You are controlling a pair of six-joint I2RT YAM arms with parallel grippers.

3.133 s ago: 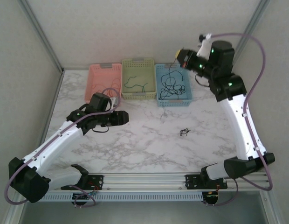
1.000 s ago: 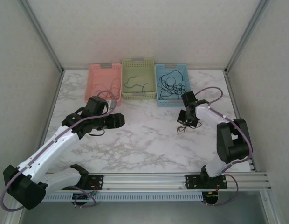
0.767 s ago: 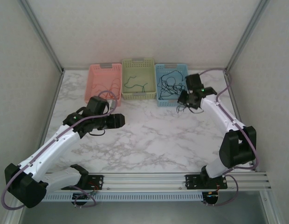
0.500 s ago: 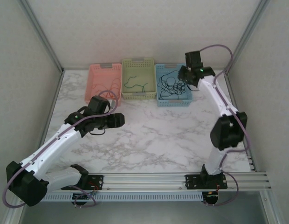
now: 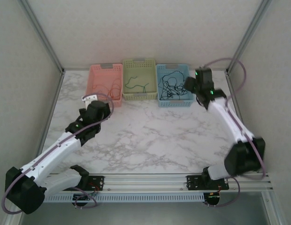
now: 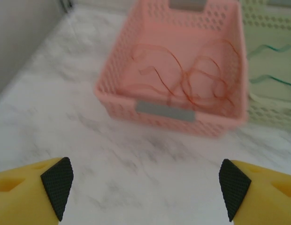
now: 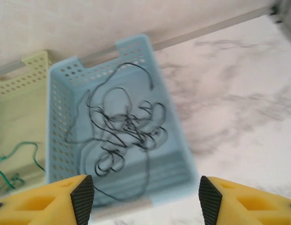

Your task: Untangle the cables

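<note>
Black cables (image 7: pixel 126 126) lie tangled in the blue basket (image 7: pixel 58 117), at the back right in the top view (image 5: pixel 173 84). My right gripper (image 7: pixel 146 199) hangs open high above that basket's right edge (image 5: pixel 189 86), nothing between its fingers. Red-orange cables (image 6: pixel 183 79) lie looped in the pink basket (image 6: pixel 166 112), at the back left in the top view (image 5: pixel 106 82). My left gripper (image 6: pixel 145 187) is open and empty over bare table, pointing at the pink basket (image 5: pixel 95 104). A green cable (image 5: pixel 136 84) lies in the pale green basket (image 5: pixel 139 65).
The three baskets stand side by side against the back wall. Marble tabletop (image 5: pixel 150 136) stretches from them to the arm bases. Metal frame posts (image 5: pixel 42 35) and white walls close in the left, right and back sides.
My right gripper lifted a small black tangle off the table, carried it to the blue basket and opened. My left gripper turned from pointing right to facing the pink basket and opened wider.
</note>
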